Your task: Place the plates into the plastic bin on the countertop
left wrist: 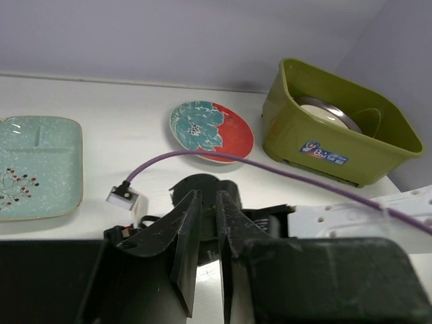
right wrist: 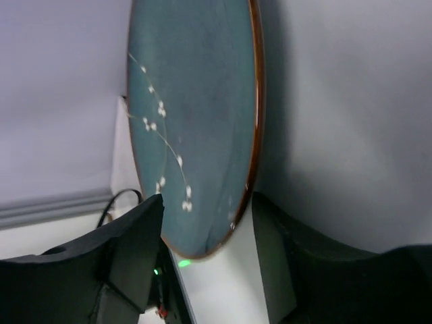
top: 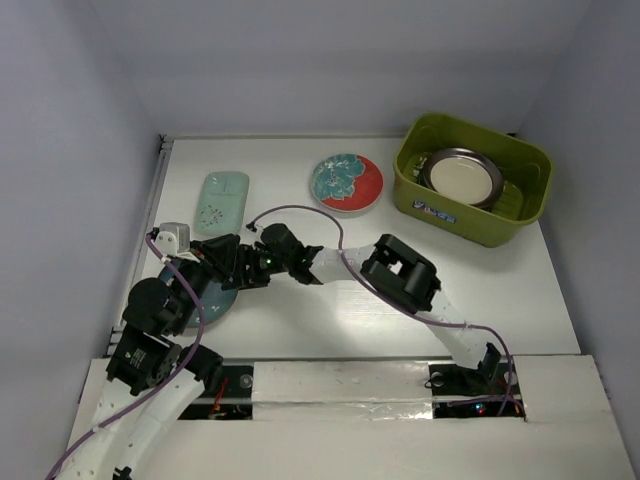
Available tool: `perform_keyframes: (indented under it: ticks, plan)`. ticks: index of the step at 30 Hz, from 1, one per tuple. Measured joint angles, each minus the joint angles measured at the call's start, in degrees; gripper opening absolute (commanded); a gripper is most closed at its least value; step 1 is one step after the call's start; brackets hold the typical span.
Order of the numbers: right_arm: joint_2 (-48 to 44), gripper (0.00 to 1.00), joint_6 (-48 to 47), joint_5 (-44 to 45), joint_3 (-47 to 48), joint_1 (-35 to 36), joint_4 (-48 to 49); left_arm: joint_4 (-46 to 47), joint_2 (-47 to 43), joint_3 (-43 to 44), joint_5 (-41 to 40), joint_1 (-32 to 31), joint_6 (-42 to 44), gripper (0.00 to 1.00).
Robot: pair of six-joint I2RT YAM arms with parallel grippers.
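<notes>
- The plastic bin sits at the table's far right corner. A brown-rimmed cream plate lies inside it.
- The right arm rises from its base in front of the bin, bends at a raised elbow and stretches leftward, well away from the bin.
- The right gripper has its jaws apart, one finger on each side of the rim of the dark teal plate. I cannot tell whether either pad touches it.
- The dark teal plate is far to the left of the bin, mostly hidden under both wrists in the top view. I cannot tell whether it lies flat.
- The left arm comes up from the near left, folds back on itself and points towards the bin, facing the right wrist.
- The left gripper has its jaws nearly closed, with only a thin slit between them and nothing visible in it.
- The red-teal floral plate lies just left of the bin.
- The pale mint rectangular plate lies further left, well apart from the bin.
- A purple cable arcs over the right forearm.
</notes>
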Motion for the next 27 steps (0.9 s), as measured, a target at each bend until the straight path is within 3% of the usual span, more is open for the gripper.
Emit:
perform_keyframes:
  ticks: [3, 4, 7, 11, 18, 22, 27]
  plan:
    - [3.7, 0.41, 3.1, -0.8, 2.9, 0.5, 3.3, 0.0, 0.0, 0.0, 0.0, 0.0, 0.0, 0.13]
    - [4.3, 0.19, 4.1, -0.8, 3.0, 0.6, 4.3, 0.0, 0.0, 0.0, 0.0, 0.0, 0.0, 0.13]
    - [4.9, 0.0, 8.4, 0.5, 0.5, 0.9, 7.3, 0.0, 0.0, 0.0, -0.1, 0.0, 0.0, 0.13]
    - [0.8, 0.0, 9.6, 2.2, -7.1, 1.3, 11.0, 0.0, 0.0, 0.0, -0.1, 0.0, 0.0, 0.13]
    - [-23.1, 0.0, 2.0, 10.8, -28.1, -0.6, 1.9, 0.0, -0.5, 0.0, -0.6, 0.0, 0.0, 0.13]
    - [-38.8, 0.0, -2.6, 13.4, -35.1, -9.7, -5.5, 0.0, -0.7, 0.0, -0.8, 0.0, 0.0, 0.13]
    - [-55.1, 0.0, -7.9, 19.0, -36.3, -28.8, -11.9, 0.0, -0.7, 0.0, -0.8, 0.0, 0.0, 0.13]
